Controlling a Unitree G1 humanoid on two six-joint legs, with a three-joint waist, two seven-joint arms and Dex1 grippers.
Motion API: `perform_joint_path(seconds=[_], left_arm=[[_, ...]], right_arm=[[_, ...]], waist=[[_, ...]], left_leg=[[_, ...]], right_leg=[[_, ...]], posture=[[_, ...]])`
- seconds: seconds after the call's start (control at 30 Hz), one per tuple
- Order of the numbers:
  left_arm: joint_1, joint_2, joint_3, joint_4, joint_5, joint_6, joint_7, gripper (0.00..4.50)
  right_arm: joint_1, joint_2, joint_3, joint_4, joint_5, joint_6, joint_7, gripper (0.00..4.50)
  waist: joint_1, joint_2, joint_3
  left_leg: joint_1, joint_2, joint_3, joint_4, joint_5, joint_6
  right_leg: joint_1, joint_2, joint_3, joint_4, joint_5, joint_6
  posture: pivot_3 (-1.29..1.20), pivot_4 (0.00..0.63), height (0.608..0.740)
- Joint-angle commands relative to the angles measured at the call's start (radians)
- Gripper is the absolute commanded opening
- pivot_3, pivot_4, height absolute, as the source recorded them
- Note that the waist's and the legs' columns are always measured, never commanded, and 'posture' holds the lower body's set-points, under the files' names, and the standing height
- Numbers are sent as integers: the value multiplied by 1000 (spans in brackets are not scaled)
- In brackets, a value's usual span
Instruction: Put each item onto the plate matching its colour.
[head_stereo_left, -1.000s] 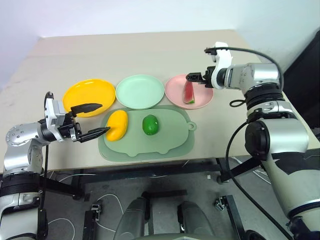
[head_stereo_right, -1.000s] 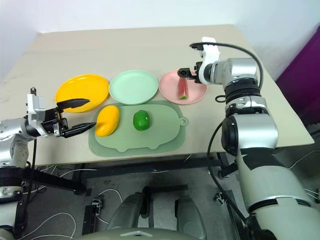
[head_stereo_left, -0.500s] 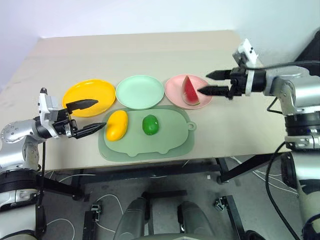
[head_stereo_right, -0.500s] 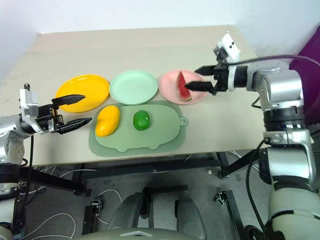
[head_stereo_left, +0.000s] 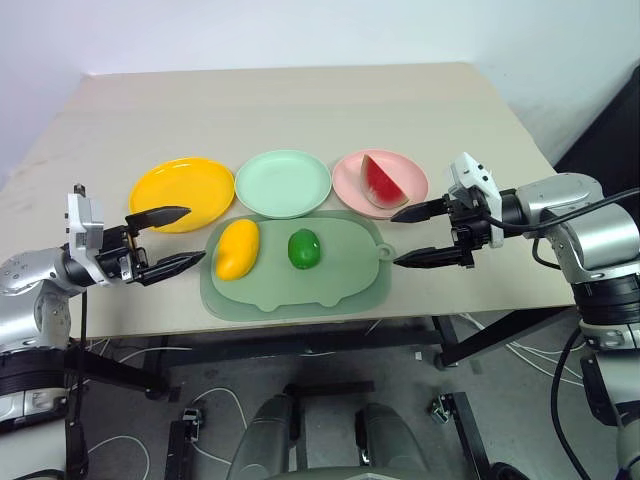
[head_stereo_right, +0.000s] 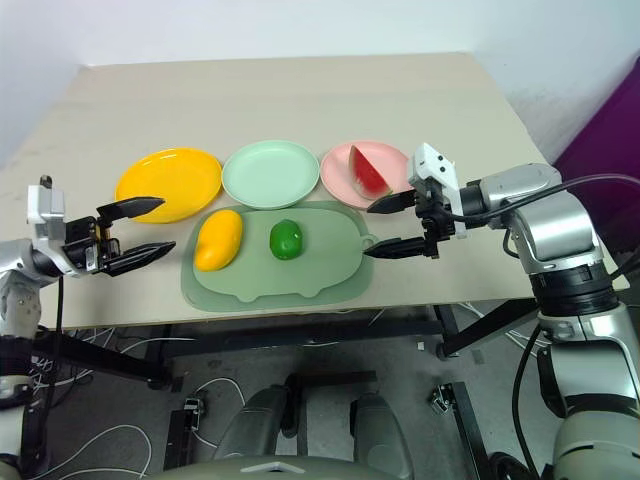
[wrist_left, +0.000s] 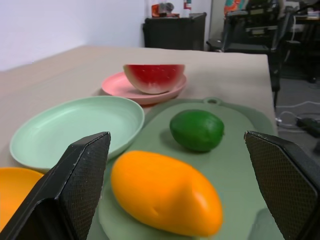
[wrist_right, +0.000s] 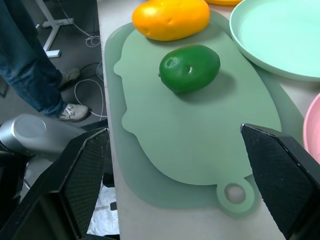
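- Left eye view: my right gripper (head_stereo_left: 418, 238) has come back from the pink plate (head_stereo_left: 408, 187), fingers wide apart and empty, near the mat (head_stereo_left: 340, 285).
- My left gripper (head_stereo_left: 170, 239) is spread too, holding nothing.
- Mango (head_stereo_left: 236, 249) and green fruit (head_stereo_left: 303, 248) lie on the mat.
- Watermelon wedge (head_stereo_left: 379, 179) now rests on pink: one done, two remain.

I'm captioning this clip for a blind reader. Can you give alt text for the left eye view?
A watermelon wedge sits on the pink plate; the mango and green fruit lie on a green mat. The yellow plate and mint plate are bare. Left gripper and right gripper hover open.
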Motion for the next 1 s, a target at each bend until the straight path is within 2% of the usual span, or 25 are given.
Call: perform_joint_path(seconds=[0.03, 0.3, 0.47, 0.7, 0.83, 1.0], left_arm=[[7, 32, 28, -30, -20, 19, -24, 4500], [19, 39, 28, -33, -12, 30, -43, 4500], [15, 38, 27, -31, -7, 23, -41, 4500], [17, 42, 27, -14, 8, -7, -44, 4500], [14, 46, 26, 2, 15, -24, -48, 4500], [9, 43, 22, 9, 18, -31, -47, 4500]], right_arm=[[-4, -22, -19, 1, -5, -43, -2, 4470], [1, -12, -24, -9, -4, -56, -26, 4470], [-57, 51, -16, -105, 24, 84, -152, 4470], [-128, 231, 16, -216, 45, 495, -456, 4470], [-182, 410, -5, -189, 23, 726, -674, 4470], [-195, 616, -35, -185, -6, 865, -876, 4470]], waist=[[1, 0, 0], [0, 0, 0], [-3, 0, 0], [3, 0, 0], [0, 0, 0], [-1, 0, 0]], left_leg=[[0, 0, 0, 0, 0, 0], [0, 0, 0, 0, 0, 0], [0, 0, 0, 0, 0, 0], [-1, 0, 0, -2, 0, 0], [-1, 0, 0, -1, 0, 0], [-1, 0, 0, -2, 0, 0]], right_leg=[[0, 0, 0, 0, 0, 0], [0, 0, 0, 0, 0, 0], [-1, 0, 0, 0, 0, 0], [-2, 0, 0, 0, 0, 0], [-2, 0, 1, 0, 0, 0], [-3, 1, 0, 1, 1, 0]], posture=[[0, 150, 737], [0, 150, 737], [0, 150, 737], [0, 150, 737], [0, 150, 737], [0, 150, 737]])
